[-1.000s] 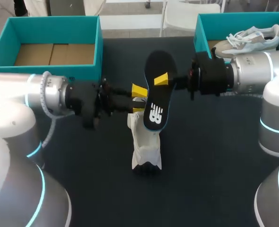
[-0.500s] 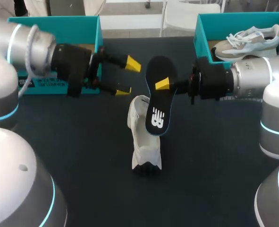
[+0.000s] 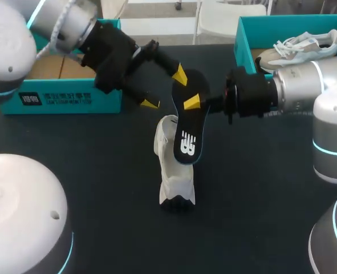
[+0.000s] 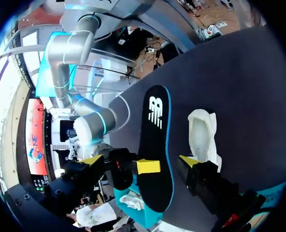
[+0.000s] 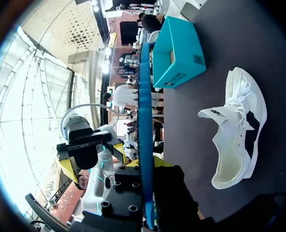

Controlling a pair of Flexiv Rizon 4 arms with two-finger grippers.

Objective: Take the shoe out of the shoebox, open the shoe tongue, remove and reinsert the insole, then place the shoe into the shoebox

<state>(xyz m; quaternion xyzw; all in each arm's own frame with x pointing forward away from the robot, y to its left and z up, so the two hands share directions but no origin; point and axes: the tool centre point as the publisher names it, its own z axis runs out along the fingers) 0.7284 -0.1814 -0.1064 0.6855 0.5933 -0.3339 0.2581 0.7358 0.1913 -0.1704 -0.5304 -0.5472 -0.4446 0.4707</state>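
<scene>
We are seeing the black insole (image 3: 189, 123) hanging tilted in the air over the middle of the dark counter (image 3: 259, 194), printed face toward the head camera, blue rim showing. The right tool (image 3: 194, 104) is clamping it from the side, above its middle: one yellow fingertip (image 3: 192, 103) is lying flat on the face, the other is hidden behind. In the right wrist view the insole (image 5: 145, 116) is running edge-on between that tool's two tips. The left tool (image 3: 165, 89) is hovering just beside the insole's upper end, fingers spread wide and holding nothing; we cannot tell whether its nearer tip is touching the rim. The white shoe (image 3: 171, 168) is resting on the counter under the insole's lower end, and its mouth is showing in both wrist views (image 4: 203, 133) (image 5: 237, 130); whether insole and shoe are touching, we cannot tell. A teal shoebox (image 3: 71, 100) is sitting at the far left of the counter, partly behind the left arm. Another teal box (image 3: 245, 34) at the far right is holding a second shoe (image 3: 302, 45).
</scene>
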